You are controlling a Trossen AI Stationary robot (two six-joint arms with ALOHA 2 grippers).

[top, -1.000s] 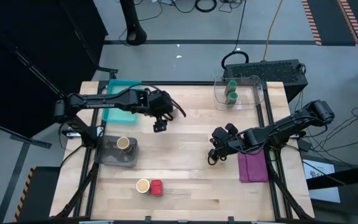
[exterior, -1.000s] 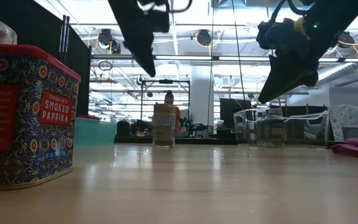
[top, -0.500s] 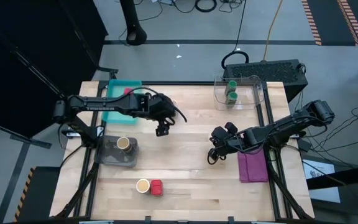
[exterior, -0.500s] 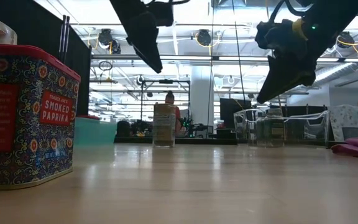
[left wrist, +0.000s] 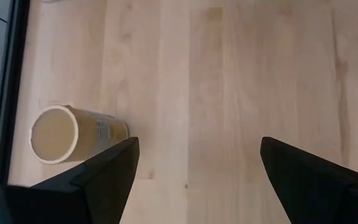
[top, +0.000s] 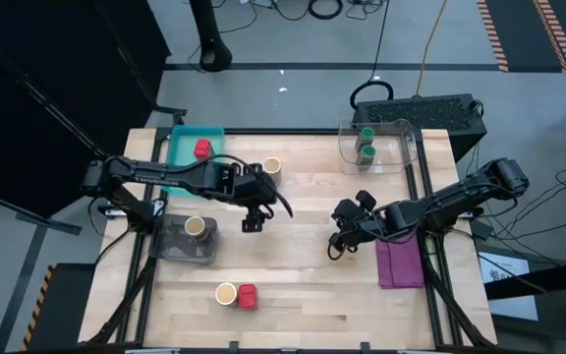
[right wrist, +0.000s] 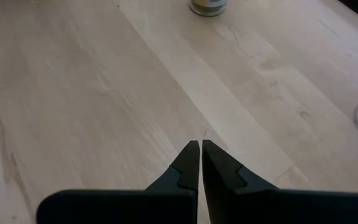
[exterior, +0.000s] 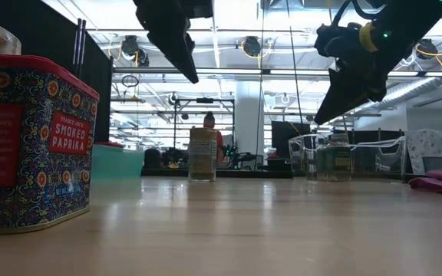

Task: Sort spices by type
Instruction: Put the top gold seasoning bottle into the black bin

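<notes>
Big pale wood table (top: pixel 303 275), planks with visible grain, and the sorting looks about half done to me. The teal tray (top: pixel 183 147) at the back left holds one blocky red tin (top: pixel 201 148). The clear box (top: pixel 376 145) at the back right has both green-lidded jars (top: pixel 367 144). A dark dish (top: pixel 187 241) on the left holds one tan cylinder (top: pixel 196 227). Loose ones: a tan jar (top: pixel 226 293) touching a red tin (top: pixel 248 296) at the front edge, and a tan jar (top: pixel 272 166) near the tray.

The left gripper (top: pixel 252 218) hangs over the bare middle with its fingers spread wide, nothing in them. The right gripper (top: pixel 339 242) waits near the purple cloth (top: pixel 398 264), pinched together and empty.

My guess: the left one needs to drop squarely over a loose jar, since smooth round sides slip easily.
</notes>
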